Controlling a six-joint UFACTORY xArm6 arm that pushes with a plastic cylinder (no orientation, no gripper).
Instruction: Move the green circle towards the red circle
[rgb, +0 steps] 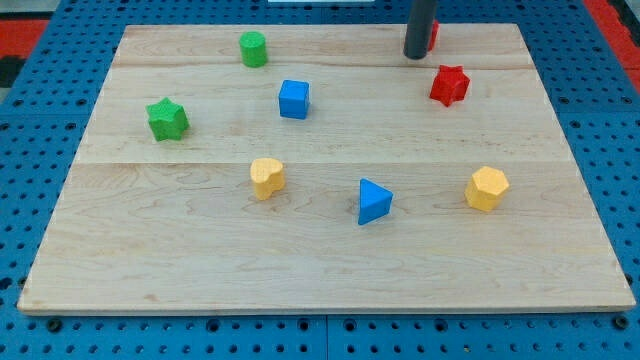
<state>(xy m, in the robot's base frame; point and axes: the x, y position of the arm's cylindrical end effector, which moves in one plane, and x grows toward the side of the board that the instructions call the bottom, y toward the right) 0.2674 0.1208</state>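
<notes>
green circle (253, 48): upper left of frame.
red circle (432, 35): top right, mostly hidden behind rod.
my tip (416, 56): touching red circle; rod only, no gripper, holds nothing.

Eight blocks (294, 99), one board (150, 250)

Between the green circle (253, 48) and the red circle (432, 35) you have an open lane along the surface's (330, 260) top edge. My tip (416, 54) stands at its right end, just left of the red circle and partly covering it. 2 blocks sit just below the lane: the blue cube (294, 99) and the red star (449, 85).
</notes>
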